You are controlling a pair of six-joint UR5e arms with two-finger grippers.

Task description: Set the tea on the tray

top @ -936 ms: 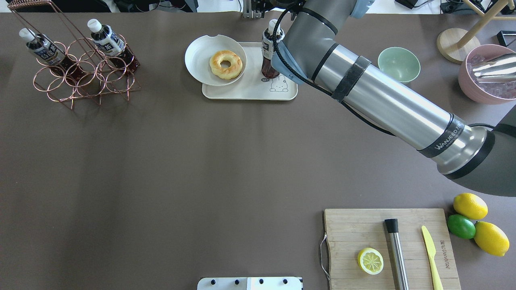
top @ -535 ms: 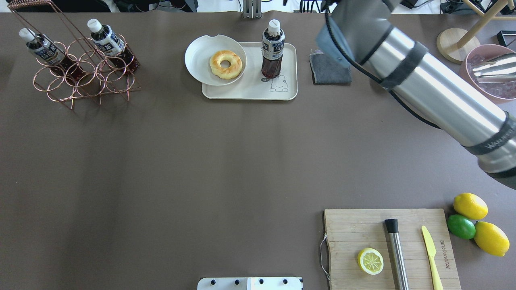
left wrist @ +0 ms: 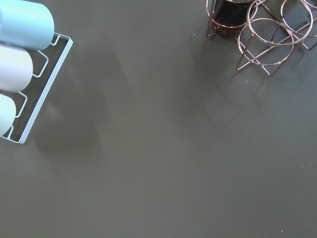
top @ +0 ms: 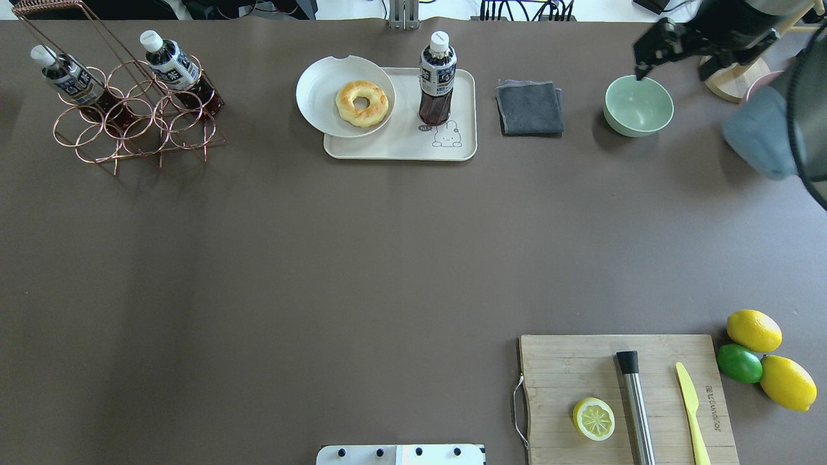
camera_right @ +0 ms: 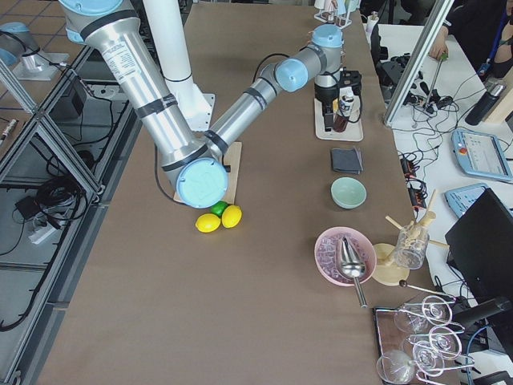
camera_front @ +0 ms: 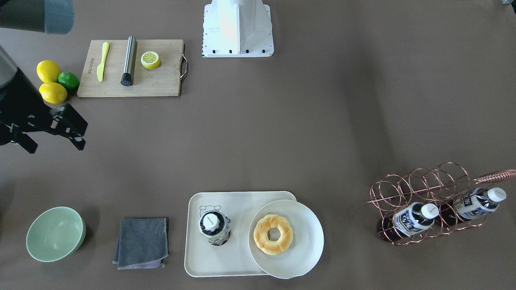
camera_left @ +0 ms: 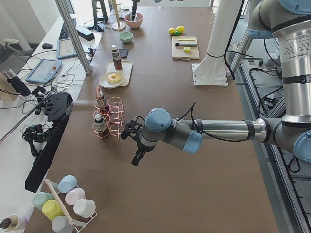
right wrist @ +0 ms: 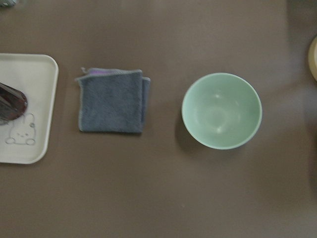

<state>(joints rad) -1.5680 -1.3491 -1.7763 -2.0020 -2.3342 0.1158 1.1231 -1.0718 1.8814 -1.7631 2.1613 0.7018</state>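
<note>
The tea [top: 437, 77], a small bottle of dark liquid with a white cap, stands upright on the cream tray [top: 400, 150], just behind the tray's line drawing. From the front the tea [camera_front: 213, 227] stands free on the tray [camera_front: 201, 257]. My right gripper [top: 670, 72] hangs open and empty, well to the right of the tray, above the green bowl's far rim. It also shows at the left edge of the front view as the right gripper [camera_front: 54, 146]. My left gripper [camera_left: 136, 159] shows only from the side, near the copper rack, and it is open and empty.
A white plate [top: 316, 97] with a doughnut [top: 362, 102] overlaps the tray's left end. A copper rack [top: 139, 132] at the far left holds two more bottles. A grey cloth [top: 530, 106] and green bowl [top: 638, 106] lie right of the tray. A cutting board [top: 555, 368] and lemons [top: 753, 329] are near right.
My right arm has swung away from the tea to the right, past the cloth to above the green bowl. The tea has stayed upright on the tray.
</note>
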